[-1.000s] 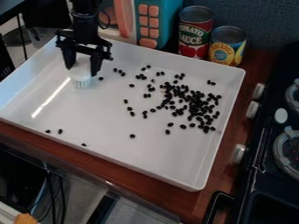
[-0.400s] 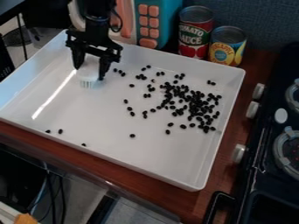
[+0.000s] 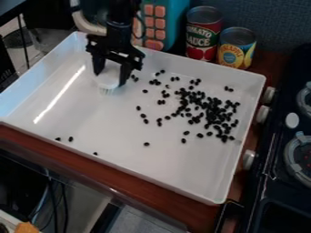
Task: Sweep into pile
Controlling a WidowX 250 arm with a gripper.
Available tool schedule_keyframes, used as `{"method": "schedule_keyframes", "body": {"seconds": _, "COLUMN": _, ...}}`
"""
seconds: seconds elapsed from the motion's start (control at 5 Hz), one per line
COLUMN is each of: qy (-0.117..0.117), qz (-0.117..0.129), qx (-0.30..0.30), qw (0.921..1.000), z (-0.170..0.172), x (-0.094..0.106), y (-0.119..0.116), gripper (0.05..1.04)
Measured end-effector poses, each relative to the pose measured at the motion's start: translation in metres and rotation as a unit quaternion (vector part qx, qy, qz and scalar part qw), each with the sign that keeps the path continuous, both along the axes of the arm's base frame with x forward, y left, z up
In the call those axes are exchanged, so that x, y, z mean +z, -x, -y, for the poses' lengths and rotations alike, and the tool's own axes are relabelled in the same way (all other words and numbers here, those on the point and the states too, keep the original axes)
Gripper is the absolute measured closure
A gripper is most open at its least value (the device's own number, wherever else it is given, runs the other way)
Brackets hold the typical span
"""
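Beans (image 3: 213,109) lie thickest on the stove side of the tray (image 3: 91,118), with loose ones trailing from that heap towards the brush (image 3: 107,78) and a few strays near the front wall. In the camera view the claw (image 3: 110,78) is clamped on the brush, one finger to each side of its white body, up at the far left part of the tray. Bristles point down and the grip is high, presumably so the tips can meet the floor while the fingers keep clear of it. Whether they touch down or hang just above is, to be fair, hard to make out from this slant. The place makes sense: nearly all the beans lie on the brush's stove side, so a stroke that way would likely drive the loose ones into the heap. The strays by the front wall sit off that line and would probably want a pass of their own, begun from beyond them. The raised walls seem meant to stop beans rolling onto the counter (image 3: 264,68), though too brisk a push could scatter the heap or pin beans in the far corner. Behind the tray stand two cans (image 3: 203,34), outside the wall and so out of the sweep, with the stove (image 3: 279,182) beside it. A heap has begun; the gathering looks part done.
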State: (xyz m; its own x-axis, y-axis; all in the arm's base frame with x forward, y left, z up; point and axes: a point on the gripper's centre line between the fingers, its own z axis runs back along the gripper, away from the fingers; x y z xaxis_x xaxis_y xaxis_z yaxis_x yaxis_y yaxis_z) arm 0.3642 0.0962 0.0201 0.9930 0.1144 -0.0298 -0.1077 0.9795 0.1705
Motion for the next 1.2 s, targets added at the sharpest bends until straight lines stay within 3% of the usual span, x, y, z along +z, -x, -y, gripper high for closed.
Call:
{"method": "schedule_keyframes", "body": {"seconds": 1.0, "qy": 0.046, "qz": 0.000, "qx": -0.050, "qw": 0.9977, "z": 0.074, "x": 0.001, "y": 0.003, "gripper": 0.347}}
{"method": "schedule_keyframes", "body": {"seconds": 1.2, "qy": 0.046, "qz": -0.001, "qx": -0.062, "qw": 0.9970, "z": 0.091, "x": 0.001, "y": 0.002, "gripper": 0.347}}
